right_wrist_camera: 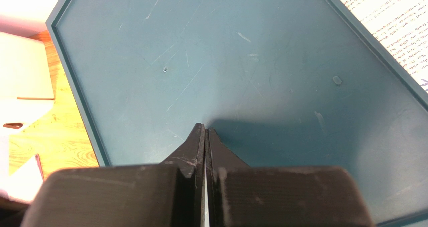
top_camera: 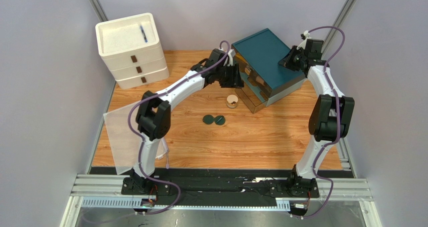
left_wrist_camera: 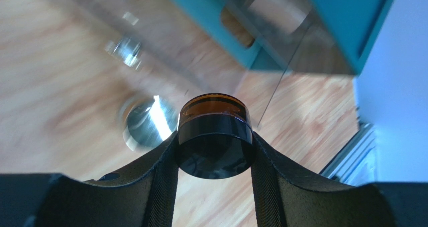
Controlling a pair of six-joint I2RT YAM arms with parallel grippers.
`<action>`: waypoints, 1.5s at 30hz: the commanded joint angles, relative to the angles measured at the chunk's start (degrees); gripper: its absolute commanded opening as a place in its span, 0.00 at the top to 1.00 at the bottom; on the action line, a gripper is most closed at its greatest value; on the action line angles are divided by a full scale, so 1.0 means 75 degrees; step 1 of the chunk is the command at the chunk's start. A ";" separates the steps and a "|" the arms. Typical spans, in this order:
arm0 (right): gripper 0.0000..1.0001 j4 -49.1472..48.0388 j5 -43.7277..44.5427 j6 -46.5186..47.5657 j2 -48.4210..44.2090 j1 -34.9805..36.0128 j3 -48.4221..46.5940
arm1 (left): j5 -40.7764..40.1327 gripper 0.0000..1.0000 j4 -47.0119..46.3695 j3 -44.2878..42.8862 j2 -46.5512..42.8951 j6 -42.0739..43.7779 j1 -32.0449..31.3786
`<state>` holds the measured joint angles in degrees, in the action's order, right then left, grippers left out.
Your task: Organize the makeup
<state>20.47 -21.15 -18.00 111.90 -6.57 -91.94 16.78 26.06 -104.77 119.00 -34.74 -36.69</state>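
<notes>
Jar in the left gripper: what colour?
Jar is black with an amber band; best in left wrist view.

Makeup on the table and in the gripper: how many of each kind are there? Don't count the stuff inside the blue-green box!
dark green round compacts, on the table: 2
gold-lidded jar, on the table: 1
black jar, held in the left gripper: 1
Total: 4
</notes>
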 commanded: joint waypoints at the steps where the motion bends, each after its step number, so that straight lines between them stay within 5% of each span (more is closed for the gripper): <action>1: 1.00 0.2978 0.1015 0.0513 0.1522 0.0161 0.0974 | 0.0716 1.00 -0.0932 -0.1321 0.1087 -0.0945 -0.0275; 10: 1.00 0.2978 0.1015 0.0537 0.1533 0.0173 0.0985 | 0.0693 0.99 -0.0722 -0.2905 0.2215 -0.1110 -0.0558; 17: 1.00 0.2943 0.0980 0.0513 0.1522 0.0173 0.1020 | 0.0248 0.56 0.0051 -0.2882 0.2134 -0.0830 -0.0616; 26: 1.00 0.2908 0.0945 0.0501 0.1510 0.0173 0.1102 | 0.0095 0.42 0.0193 -0.2917 0.2051 -0.0735 -0.0628; 34: 1.00 0.2872 0.0933 0.0490 0.1463 0.0173 0.1161 | -0.0021 0.40 0.0403 -0.3104 0.2063 -0.0466 -0.0628; 45: 1.00 0.2825 0.0956 0.0501 0.1405 0.0173 0.1231 | -0.1214 0.39 0.1596 -0.2754 0.1033 0.1525 -0.0593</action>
<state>20.14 -21.21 -18.00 111.85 -6.57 -91.64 13.32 32.88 -127.63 134.06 -32.10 -41.19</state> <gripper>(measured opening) 0.003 0.601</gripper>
